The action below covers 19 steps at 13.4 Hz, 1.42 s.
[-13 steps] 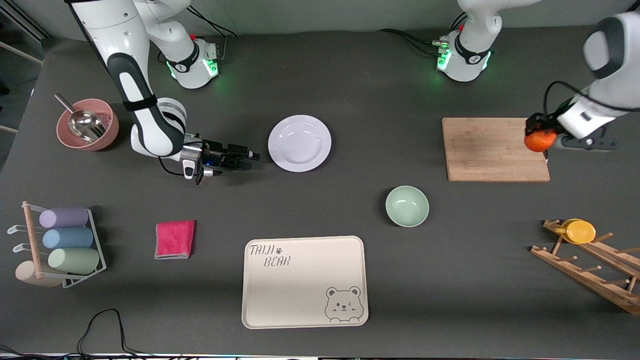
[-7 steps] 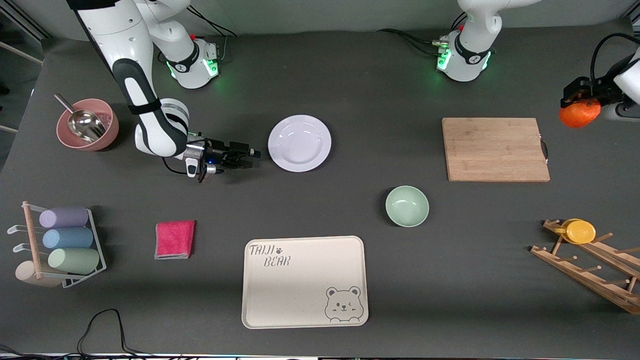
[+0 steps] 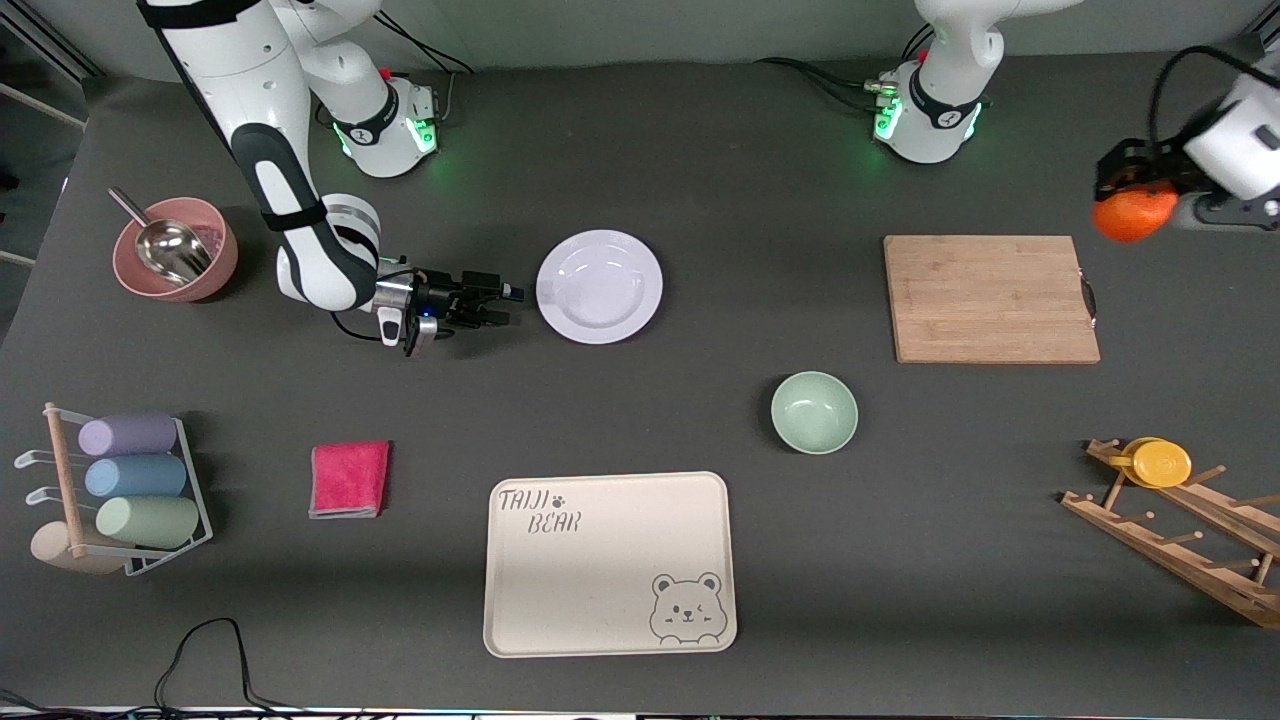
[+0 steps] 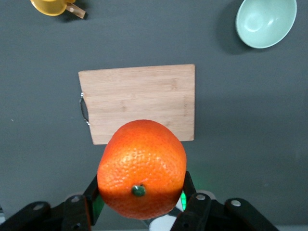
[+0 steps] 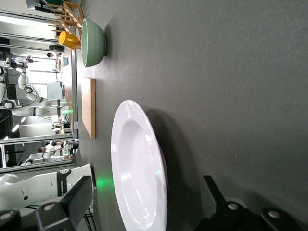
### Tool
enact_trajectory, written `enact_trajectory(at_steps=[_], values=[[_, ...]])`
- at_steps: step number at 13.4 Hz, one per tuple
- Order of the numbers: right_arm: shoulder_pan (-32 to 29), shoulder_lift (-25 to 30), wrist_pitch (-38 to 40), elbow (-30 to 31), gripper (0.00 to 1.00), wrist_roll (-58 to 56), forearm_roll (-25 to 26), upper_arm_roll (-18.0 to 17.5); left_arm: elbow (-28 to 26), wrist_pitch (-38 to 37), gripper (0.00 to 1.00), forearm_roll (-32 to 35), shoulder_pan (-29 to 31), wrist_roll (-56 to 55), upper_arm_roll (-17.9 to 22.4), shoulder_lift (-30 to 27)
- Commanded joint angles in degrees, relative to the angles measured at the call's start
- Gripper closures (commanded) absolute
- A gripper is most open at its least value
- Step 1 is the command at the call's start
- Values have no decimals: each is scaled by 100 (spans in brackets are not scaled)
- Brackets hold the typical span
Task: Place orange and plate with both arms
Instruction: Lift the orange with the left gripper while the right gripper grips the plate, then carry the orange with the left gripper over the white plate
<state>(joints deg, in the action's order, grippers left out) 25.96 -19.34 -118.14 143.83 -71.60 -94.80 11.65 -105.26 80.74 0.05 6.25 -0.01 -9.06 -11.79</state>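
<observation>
Nearest the front cam: cream bear tray (image 3: 610, 563), nothing on it, prob. the drop spot for both items. Pink cloth (image 3: 349, 479) sits toward the right arm's end, just farther off. Pale green bowl (image 3: 814, 412) next, nothing in it.

Then the plate (image 3: 599, 286), flat on the table w/ nothing on it. Right gripper (image 3: 497, 300) lies low, just beside the plate's rim, turned sideways w/ fingers spread wide, not touching yet; that low angle looks set for pinching the rim edge-on.

Wooden cutting board (image 3: 990, 298) is bare. Pink bowl (image 3: 175, 248) at the right arm's end holds a metal scoop (image 3: 166, 246).

Left gripper (image 3: 1128, 195) is up in the air, over the table just off the board's corner, clamped on the orange (image 4: 142, 168), high enough to clear other items.
</observation>
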Motion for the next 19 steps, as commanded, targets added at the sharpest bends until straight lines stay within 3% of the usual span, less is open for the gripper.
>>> enact_trajectory(at_steps=[1,6,8,11,16,19], values=[[24,-35,89,14,0,-249,-196,65,190,159,100,-460,-54,-1461,-787,255],[24,-35,81,14,0,-249,-196,65,208,1433,100,-673,-80,-4169,-2527,966],[24,-44,81,14,0,-249,-196,65,208,1969,100,-638,-263,-4996,-2968,1344],[32,-88,81,5,0,-249,-196,65,260,2708,100,-376,-957,-6087,-3057,2020],[41,-97,81,-4,0,-249,-196,65,919,3350,100,977,-2170,-8143,-3031,3584],[41,-97,89,-4,0,-240,-205,48,1016,3860,100,1523,-2566,-8769,-3005,4244]])
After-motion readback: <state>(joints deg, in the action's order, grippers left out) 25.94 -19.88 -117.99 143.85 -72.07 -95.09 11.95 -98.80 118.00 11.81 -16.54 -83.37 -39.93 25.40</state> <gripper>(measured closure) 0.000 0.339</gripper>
